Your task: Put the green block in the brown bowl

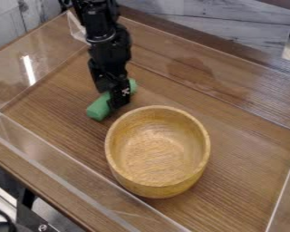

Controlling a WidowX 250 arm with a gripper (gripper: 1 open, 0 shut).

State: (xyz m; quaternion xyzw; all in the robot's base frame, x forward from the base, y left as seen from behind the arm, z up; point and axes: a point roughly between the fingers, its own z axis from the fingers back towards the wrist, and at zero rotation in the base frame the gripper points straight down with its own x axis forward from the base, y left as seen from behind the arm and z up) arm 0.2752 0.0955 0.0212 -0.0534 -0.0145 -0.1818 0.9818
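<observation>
Down at the green block (102,102) the black hand (113,91) points straight at the tabletop (232,100), its fingers on either side of the block. Whether they touch it cannot be told. The block, tilted, is toward the left edge, just beside the brown bowl (158,150), which stands upright nearer the front edge.
</observation>
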